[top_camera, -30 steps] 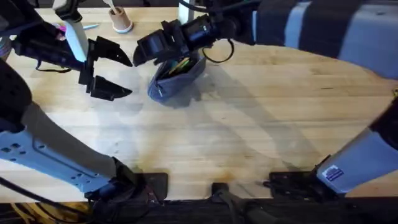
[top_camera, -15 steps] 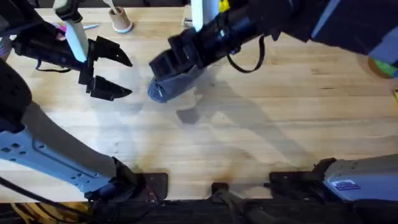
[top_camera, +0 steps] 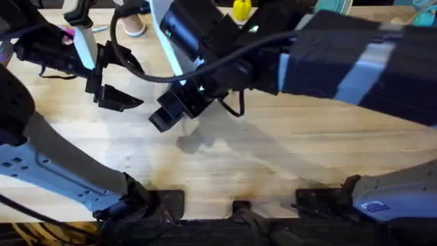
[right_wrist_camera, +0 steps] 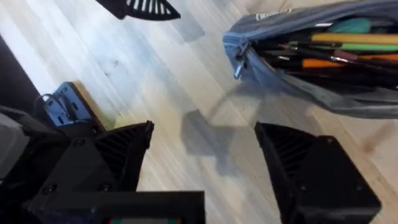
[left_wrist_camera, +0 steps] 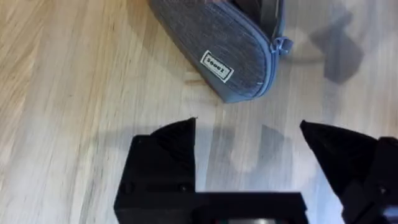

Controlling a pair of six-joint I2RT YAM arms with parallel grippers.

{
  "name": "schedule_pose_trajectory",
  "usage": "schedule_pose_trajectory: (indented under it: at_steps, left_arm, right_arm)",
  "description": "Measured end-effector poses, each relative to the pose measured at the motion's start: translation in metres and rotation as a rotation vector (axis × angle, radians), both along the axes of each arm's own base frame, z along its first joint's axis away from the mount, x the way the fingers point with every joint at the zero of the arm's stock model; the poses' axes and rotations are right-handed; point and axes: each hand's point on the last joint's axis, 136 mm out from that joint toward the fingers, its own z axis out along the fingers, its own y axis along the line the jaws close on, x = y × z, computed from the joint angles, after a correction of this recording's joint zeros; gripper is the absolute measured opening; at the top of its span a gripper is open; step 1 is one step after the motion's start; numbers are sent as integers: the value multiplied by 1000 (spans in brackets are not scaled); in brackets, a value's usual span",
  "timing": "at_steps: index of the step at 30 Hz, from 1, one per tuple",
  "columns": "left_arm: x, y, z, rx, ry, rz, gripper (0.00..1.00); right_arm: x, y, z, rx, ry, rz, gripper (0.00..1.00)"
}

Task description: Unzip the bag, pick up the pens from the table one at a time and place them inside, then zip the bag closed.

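- Overhead: the right arm rises large and dark over the table (top_camera: 287, 157), its gripper (top_camera: 179, 109) hiding the bag.
- Right wrist view: the bag (right_wrist_camera: 323, 56) lies unzipped on the wood — pens (right_wrist_camera: 348, 50) inside, orange, green and yellow among dark ones — with the zipper pull (right_wrist_camera: 238, 68) hanging at its end. Right gripper (right_wrist_camera: 205, 162) is spread wide, empty.
- Left wrist view: the bag's grey side with a small label (left_wrist_camera: 217, 65), just ahead of the left gripper (left_wrist_camera: 249, 146) — wide apart, holding nothing.
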Motion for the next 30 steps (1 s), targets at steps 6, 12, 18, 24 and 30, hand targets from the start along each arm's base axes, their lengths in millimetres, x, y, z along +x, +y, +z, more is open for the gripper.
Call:
schedule_pose_trajectory:
  at_steps: [6,12,18,24,30]
  left_arm:
    - [3,2,-1,9,-20,-4,994]
    - [4,0,-2,12,-26,-12,993]
    - [5,-2,-2,12,-26,-19,994]
    - [5,-2,-2,13,-27,-19,994]
    - [5,-2,-2,12,-26,-19,994]
  right_arm:
    - [13,15,5,57,-54,-14,994]
    - [23,28,-4,88,-55,-47,994]
    - [27,34,-45,38,14,-91,994]
    - [35,40,-41,70,-8,-120,994]
    - [51,48,-36,110,-64,-158,909]
